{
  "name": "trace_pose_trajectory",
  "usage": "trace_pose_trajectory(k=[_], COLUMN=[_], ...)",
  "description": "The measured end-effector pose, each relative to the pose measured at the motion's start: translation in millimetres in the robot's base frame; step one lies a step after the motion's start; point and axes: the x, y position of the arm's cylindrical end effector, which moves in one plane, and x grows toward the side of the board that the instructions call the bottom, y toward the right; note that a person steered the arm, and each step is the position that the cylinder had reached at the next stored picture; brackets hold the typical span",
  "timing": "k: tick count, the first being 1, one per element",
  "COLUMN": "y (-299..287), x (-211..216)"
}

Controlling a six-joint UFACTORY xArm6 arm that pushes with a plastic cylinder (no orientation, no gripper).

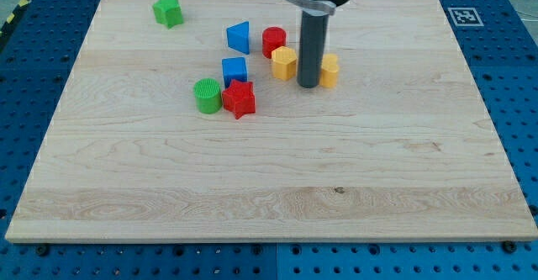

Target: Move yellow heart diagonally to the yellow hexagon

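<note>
The yellow hexagon (284,63) sits near the board's upper middle. The yellow heart (329,70) lies to its right, partly hidden behind my rod. My tip (308,85) rests on the board between the two, touching or nearly touching the heart's left side and a small gap from the hexagon.
A red cylinder (273,41) stands just above the hexagon, with a blue triangle-like block (239,37) to its left. A blue cube (234,70), a red star (239,99) and a green cylinder (207,95) cluster lower left. A green star (168,11) lies at top left.
</note>
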Motion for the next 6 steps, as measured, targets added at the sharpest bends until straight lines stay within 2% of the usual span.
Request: trace_pose_trajectory(k=[1, 3, 5, 6], y=[14.8, 21.3, 39.6, 56.5], x=[11.5, -57.7, -31.5, -47.1])
